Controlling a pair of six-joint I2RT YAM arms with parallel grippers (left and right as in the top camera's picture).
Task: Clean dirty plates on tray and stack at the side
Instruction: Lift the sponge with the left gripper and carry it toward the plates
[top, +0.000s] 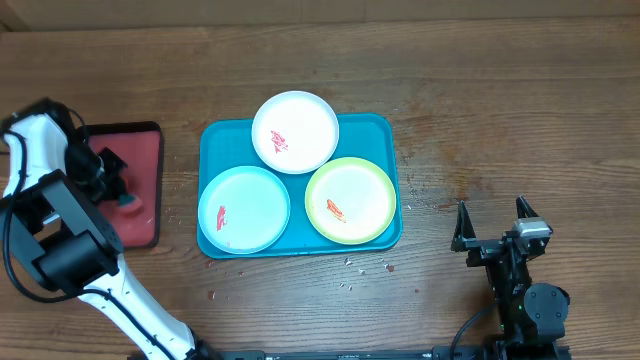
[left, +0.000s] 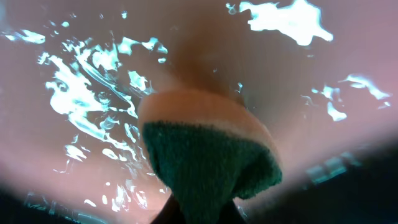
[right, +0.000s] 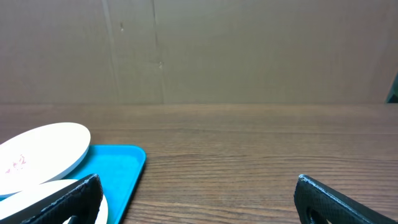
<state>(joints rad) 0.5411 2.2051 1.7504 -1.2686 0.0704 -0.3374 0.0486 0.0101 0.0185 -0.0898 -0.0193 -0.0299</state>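
Though barely seen overhead, a sponge (left: 211, 162) shows in the left wrist view, clamped in the left gripper (top: 118, 190); the right gripper (top: 490, 215) stands wide apart.

Left wrist view is all glare and blur, and the sponge (left: 211, 168) runs off the bottom edge. Right wrist view: the white plate (right: 37, 152) is cut by the left edge.

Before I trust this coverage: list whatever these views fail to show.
- Left wrist: the sponge sits low in the blurred close-up, hiding all but the tips of the fingers.
- Overhead: the left gripper covers most of the sponge and part of the red tray.
- Right wrist: the lower plate is cut off by the bottom edge.
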